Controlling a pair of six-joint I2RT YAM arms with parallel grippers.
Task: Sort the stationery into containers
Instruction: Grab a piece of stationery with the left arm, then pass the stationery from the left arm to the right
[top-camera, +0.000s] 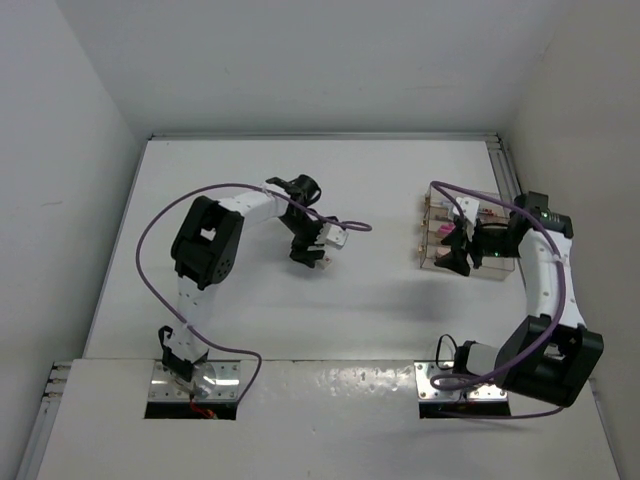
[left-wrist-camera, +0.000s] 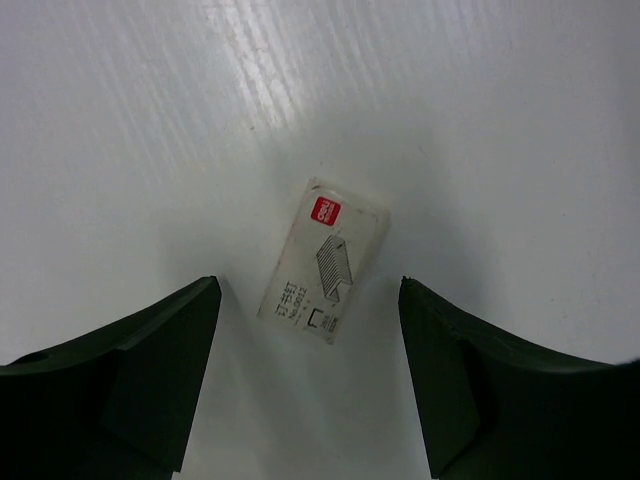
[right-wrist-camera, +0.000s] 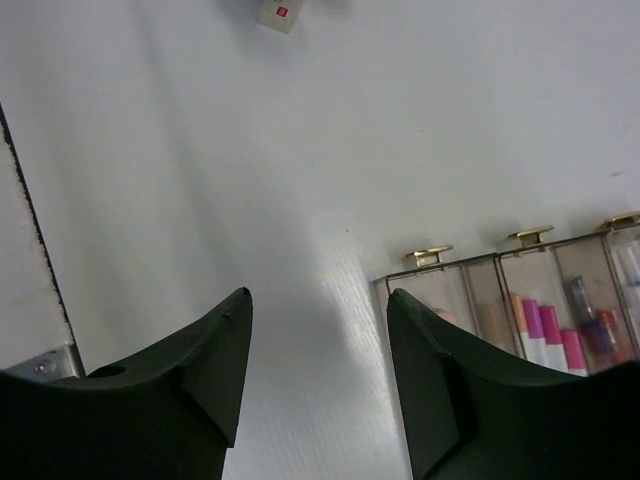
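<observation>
A small white rectangular packet (left-wrist-camera: 325, 260) with a red logo and a staple drawing lies flat on the white table. My left gripper (left-wrist-camera: 309, 292) is open just above it, jaws wide on either side of its near end, holding nothing. In the top view the packet (top-camera: 336, 237) lies just right of the left gripper (top-camera: 312, 258). The clear divided box (right-wrist-camera: 470, 290) holds several pink-capped pens (right-wrist-camera: 545, 332) in its slots. My right gripper (right-wrist-camera: 318, 297) is open and empty, raised beside the box's left end. In the top view it (top-camera: 452, 266) hangs at the near edge of the box (top-camera: 430, 225).
White walls close in the table on the left, back and right. A metal rail (top-camera: 498, 160) runs along the right edge. Metal base plates (top-camera: 195, 385) (top-camera: 460, 382) sit at the near edge. Purple cables (top-camera: 150, 250) loop off both arms.
</observation>
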